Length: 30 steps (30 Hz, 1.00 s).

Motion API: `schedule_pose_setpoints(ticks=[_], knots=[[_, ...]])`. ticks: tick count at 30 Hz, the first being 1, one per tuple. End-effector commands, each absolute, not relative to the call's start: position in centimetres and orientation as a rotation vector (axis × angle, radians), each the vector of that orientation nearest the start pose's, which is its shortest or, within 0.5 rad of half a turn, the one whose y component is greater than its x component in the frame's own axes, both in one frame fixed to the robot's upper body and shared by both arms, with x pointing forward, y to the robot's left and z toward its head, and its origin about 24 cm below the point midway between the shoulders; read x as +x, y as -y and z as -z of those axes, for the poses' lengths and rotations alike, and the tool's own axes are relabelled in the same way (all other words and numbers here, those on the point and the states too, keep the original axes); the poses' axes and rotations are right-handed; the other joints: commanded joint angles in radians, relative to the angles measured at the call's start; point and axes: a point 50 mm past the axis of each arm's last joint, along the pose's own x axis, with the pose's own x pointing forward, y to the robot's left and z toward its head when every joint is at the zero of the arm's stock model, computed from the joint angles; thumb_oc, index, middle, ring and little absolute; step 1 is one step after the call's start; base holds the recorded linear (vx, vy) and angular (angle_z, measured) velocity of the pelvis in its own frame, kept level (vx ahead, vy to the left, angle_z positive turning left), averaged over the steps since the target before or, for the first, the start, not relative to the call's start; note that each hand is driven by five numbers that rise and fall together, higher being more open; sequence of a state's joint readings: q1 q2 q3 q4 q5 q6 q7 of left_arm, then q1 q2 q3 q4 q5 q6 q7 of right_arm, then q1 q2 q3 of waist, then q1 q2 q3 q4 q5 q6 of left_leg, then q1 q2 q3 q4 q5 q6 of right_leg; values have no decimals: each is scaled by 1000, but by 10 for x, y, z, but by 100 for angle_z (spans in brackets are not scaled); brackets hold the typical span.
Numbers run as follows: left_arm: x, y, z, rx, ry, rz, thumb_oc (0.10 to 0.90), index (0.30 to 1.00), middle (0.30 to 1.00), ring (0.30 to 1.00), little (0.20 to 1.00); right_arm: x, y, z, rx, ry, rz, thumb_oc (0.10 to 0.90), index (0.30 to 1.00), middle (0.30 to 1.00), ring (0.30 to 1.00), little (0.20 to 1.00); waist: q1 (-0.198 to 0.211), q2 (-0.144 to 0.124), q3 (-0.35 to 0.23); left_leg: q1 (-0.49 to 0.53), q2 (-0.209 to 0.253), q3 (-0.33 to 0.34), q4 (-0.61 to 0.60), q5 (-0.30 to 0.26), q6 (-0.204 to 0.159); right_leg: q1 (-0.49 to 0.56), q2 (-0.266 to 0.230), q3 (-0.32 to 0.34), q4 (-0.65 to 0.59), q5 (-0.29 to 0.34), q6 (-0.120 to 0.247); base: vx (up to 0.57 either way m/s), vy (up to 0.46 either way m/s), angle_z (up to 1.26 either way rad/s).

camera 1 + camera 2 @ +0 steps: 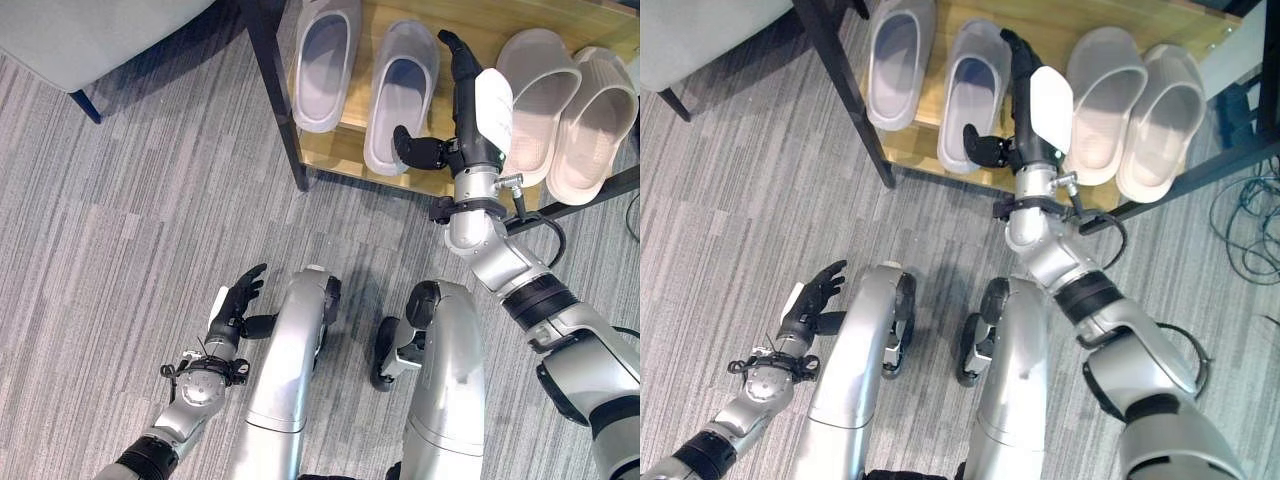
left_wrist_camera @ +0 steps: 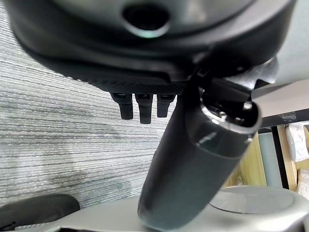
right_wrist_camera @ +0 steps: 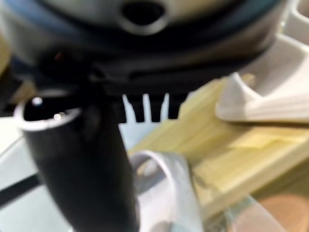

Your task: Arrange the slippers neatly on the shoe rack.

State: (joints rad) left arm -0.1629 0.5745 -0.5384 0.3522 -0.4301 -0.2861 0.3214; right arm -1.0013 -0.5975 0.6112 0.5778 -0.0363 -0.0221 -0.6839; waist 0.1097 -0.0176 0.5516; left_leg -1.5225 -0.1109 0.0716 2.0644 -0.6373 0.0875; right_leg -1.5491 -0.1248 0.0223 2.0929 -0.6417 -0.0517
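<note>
carpet (image 1: pixel 120 200) grey, striped | rack (image 1: pixel 330 150) wooden – four slippers | right hand (image 1: pixel 465 110) open, empty | left hand (image 1: pixel 235 300) open

shoe rack (image 1: pixel 470 25) cut off, chair (image 1: pixel 90 40) — cropped

I seem to be in a home's entry or living area: grey striped carpet (image 1: pixel 120 230) covers the floor, and a low wooden shoe rack (image 1: pixel 345 150) at the upper right carries slippers (image 1: pixel 400 95) in a row. A grey upholstered chair (image 1: pixel 90 35) fills the upper left corner.
</note>
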Motion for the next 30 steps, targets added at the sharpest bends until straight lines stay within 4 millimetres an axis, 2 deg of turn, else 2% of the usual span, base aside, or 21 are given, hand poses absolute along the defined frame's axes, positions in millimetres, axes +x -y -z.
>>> schedule_pose_setpoints(ticks=[1,9,14,24,30], knots=[[256,-130,-26,114,58,229,800,900,900,900,900,376,143,-307,-688,875,429,800,900,900,900,900,56,28,-32,-48,4,-108,34,-158,-71,37,12,32,52,66,-36,-15,5,-5],[261,-121,-31,110,82,268,800,900,900,900,900,395,133,-306,-636,742,389,800,900,900,900,900,80,42,-32,-48,0,-122,28,-158,-75,54,2,18,38,70,-39,-4,2,0],[262,-117,-33,101,83,290,800,900,900,900,900,400,131,-309,-620,716,359,800,900,900,900,900,94,55,-32,-48,-5,-137,25,-161,-77,63,-5,8,29,71,-42,-10,7,5],[261,-112,-35,93,97,342,800,900,900,900,900,407,156,-319,-661,658,398,800,900,900,900,900,121,79,-32,-48,-16,-159,24,-159,-80,82,-18,-12,25,68,-46,2,0,3],[260,-110,-34,100,89,385,800,900,900,900,900,409,188,-329,-707,595,463,800,900,900,900,900,127,87,-32,-48,-19,-163,26,-154,-86,86,-26,-10,30,60,-52,0,1,1]])
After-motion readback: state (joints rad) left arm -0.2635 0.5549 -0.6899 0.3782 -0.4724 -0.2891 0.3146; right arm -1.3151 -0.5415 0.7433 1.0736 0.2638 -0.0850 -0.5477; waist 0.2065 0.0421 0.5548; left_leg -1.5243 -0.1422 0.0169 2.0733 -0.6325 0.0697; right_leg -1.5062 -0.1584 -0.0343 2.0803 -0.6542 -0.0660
